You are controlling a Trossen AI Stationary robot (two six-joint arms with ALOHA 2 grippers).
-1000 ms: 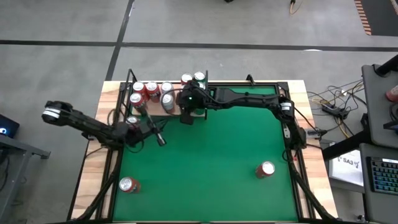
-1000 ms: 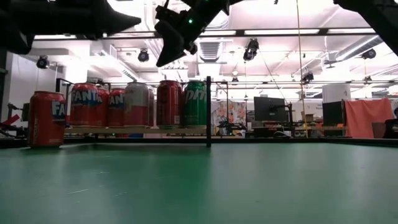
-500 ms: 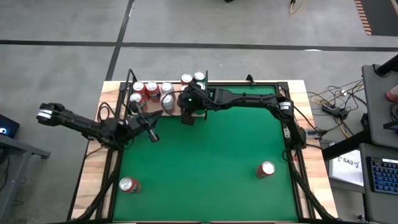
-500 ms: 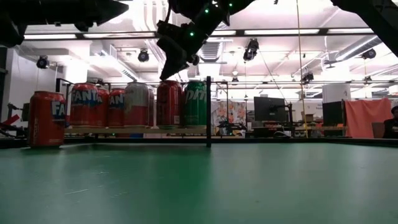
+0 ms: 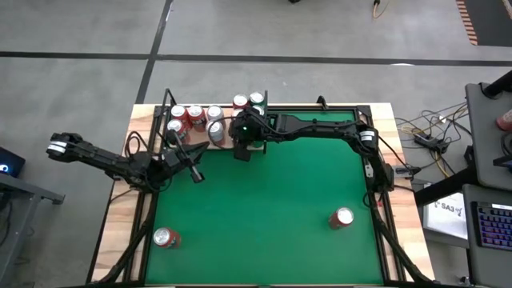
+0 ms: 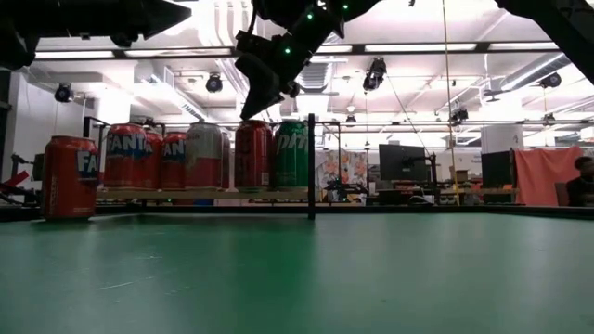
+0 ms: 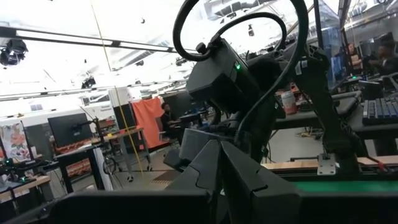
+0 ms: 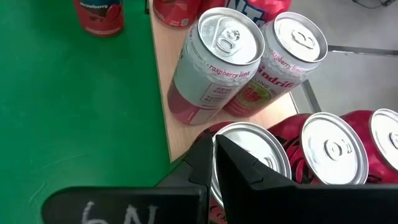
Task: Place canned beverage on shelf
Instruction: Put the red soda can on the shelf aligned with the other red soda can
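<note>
The right gripper [image 5: 243, 152] is held with fingers pressed together just above the shelf [image 8: 186, 134] cans [image 8: 214, 62]; the left gripper [image 5: 197, 176] is likewise closed, empty, beside the shelf.

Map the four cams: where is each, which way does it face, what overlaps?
High: overhead, straight down; shelf, left gripper and right gripper, both shut.
Low: table height, level across the green felt; arms enter from above.
Left wrist: faces the right arm.
Right wrist: looks down on shelved cans.
Shared: high and low both show the shelf's cans.
</note>
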